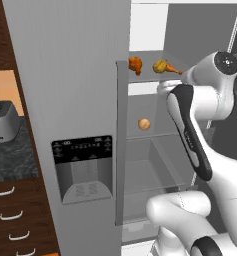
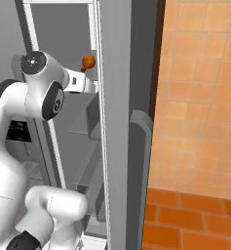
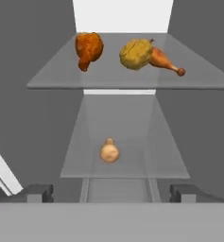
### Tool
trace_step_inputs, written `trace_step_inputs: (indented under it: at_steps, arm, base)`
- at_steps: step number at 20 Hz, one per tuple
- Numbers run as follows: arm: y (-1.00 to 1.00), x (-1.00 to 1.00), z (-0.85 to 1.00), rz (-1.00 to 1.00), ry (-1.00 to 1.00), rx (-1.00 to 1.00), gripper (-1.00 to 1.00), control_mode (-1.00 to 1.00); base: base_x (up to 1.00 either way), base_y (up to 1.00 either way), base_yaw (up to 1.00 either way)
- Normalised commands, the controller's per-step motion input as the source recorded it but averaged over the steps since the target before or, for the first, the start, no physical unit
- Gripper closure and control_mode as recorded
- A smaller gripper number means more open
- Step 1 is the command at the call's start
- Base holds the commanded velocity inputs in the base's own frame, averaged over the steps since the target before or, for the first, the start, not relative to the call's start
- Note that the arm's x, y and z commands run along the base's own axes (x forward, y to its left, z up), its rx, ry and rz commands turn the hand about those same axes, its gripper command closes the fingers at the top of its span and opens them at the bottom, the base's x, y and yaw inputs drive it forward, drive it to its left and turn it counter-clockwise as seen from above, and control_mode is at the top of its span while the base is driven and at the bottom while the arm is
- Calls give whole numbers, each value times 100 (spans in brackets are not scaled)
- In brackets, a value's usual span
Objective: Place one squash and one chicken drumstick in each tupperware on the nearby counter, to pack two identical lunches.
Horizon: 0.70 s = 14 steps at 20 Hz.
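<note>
Tan and smooth, the squash point(image 3: 109, 151) sits on the lower glass shelf point(image 3: 125, 137) centred ahead of the gripper point(image 3: 111, 193), whose fingers point(image 3: 38, 192) stand spread and empty (drumsticks point(image 3: 88, 49) lie above them), but the arm should go up and across to the food on the upper shelf before closing.

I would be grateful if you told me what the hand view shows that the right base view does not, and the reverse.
Hand view: the knobbly yellow squash on the upper fridge shelf, touching a second drumstick that lies to its right, and the tan squash on the lower shelf; the open tool points at them.
Right base view: the fridge door edge with its handle, and an orange tiled wall.
Both: the rounder drumstick, on the upper shelf.
</note>
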Motion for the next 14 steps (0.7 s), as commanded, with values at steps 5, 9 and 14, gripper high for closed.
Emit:
trace_step_inputs:
  at_steps: [5, 9, 14]
  arm:
    - [-25, 36, 11, -17, -13, 1, -100, -100]
    - [-4, 51, 28, -10, 0, 9, -100, -100]
    - [0, 33, 29, -2, 4, 9, -100, -100]
  base:
    - [0, 0, 0]
    - [0, 0, 0]
    - [0, 0, 0]
